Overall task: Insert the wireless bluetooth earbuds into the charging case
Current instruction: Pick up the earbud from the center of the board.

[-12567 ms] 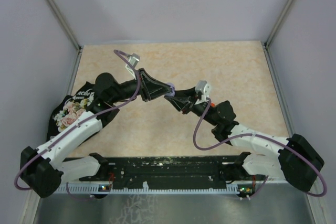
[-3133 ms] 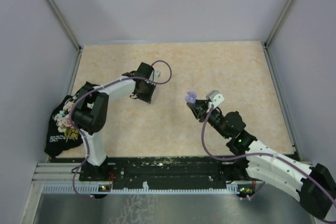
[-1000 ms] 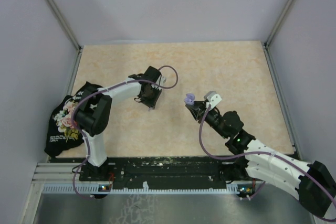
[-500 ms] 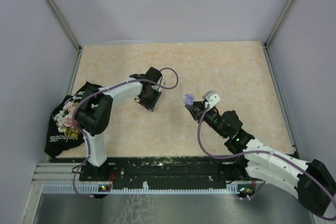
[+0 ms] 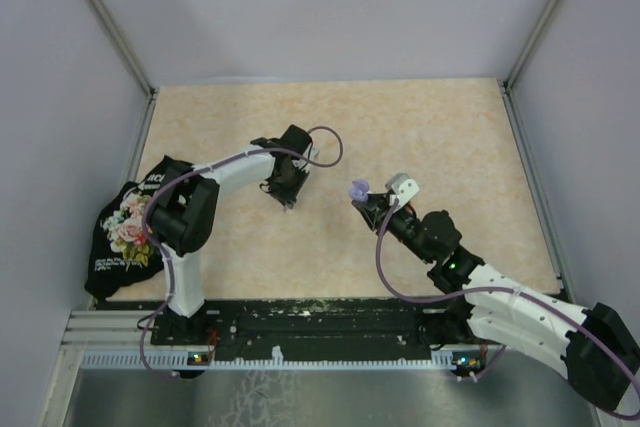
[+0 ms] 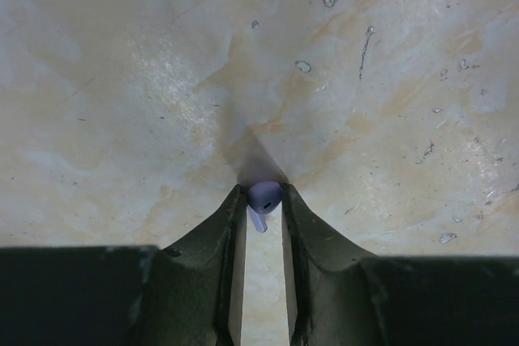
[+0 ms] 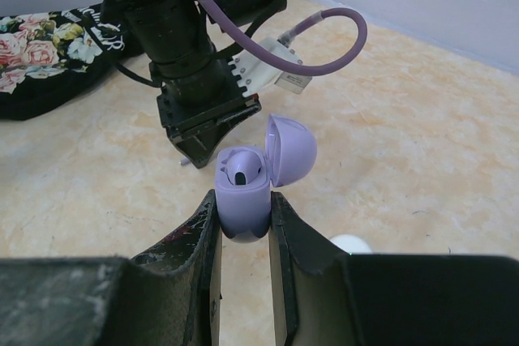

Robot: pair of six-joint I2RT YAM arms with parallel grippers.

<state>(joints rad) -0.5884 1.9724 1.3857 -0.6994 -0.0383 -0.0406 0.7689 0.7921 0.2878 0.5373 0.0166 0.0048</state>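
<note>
Can't tell if left fingers (image 6: 233, 210) pinch the lilac earbud (image 6: 264, 197) on the desk (image 6: 162, 79), so centre on its head before lifting; right fingers (image 7: 207, 218) clamp the open charging case (image 7: 242, 210).

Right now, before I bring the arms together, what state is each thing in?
Lilac charging case: lid open, upright, clamped in the right gripper.
Earbud in case: seated in a socket.
Loose lilac earbud: pinched between the left gripper fingertips, low at the table.
Black floral pouch: lying at the table's left edge; open or shut unclear.
</note>
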